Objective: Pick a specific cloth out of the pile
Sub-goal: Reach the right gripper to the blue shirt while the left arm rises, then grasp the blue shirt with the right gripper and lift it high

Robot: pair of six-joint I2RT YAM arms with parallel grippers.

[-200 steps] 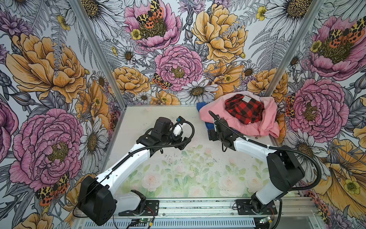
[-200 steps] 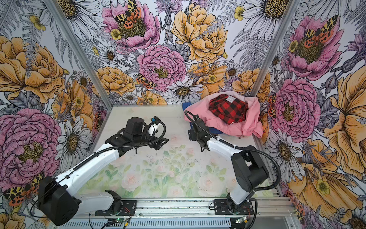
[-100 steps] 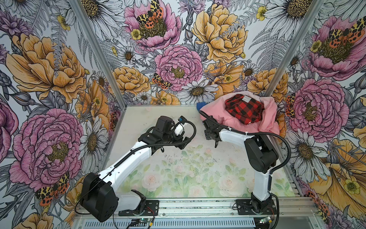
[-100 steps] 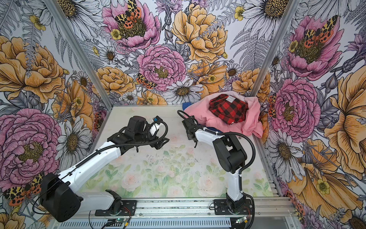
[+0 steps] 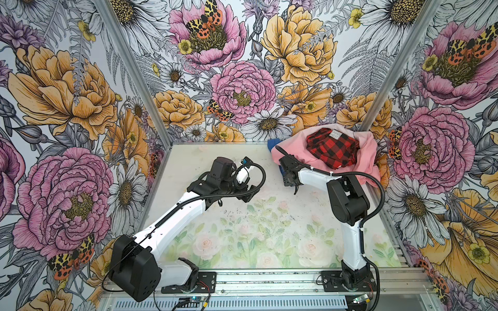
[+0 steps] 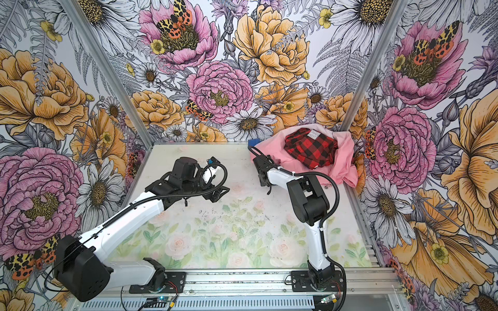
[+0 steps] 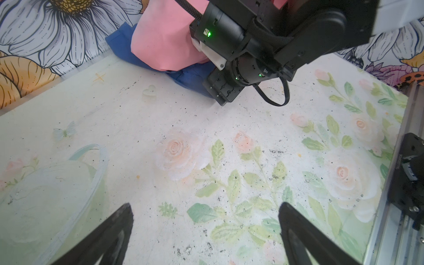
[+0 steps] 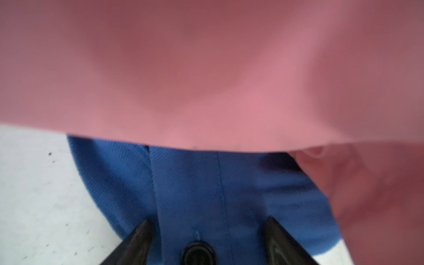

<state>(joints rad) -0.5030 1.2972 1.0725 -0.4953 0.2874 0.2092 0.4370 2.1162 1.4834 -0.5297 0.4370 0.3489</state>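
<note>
Currently, you have three fabrics in one pile (image 5: 323, 161) at the back right corner of the table (image 7: 137, 119). One smooth pink garment (image 5: 293, 157) carries one bundled red-and-black plaid cloth (image 5: 332, 150), and one blue cloth (image 7: 188, 79) of ribbed twill lies beneath. Only a strip of the blue cloth shows along the pile's left edge, running from the back wall toward the front. One dark round button (image 8: 198, 253) sits on its stitched band. Your right gripper (image 8: 207, 220) has its fingers apart, straddling that band. Your left gripper (image 7: 205, 206) is spread wide over bare table, well apart from the pile.
</note>
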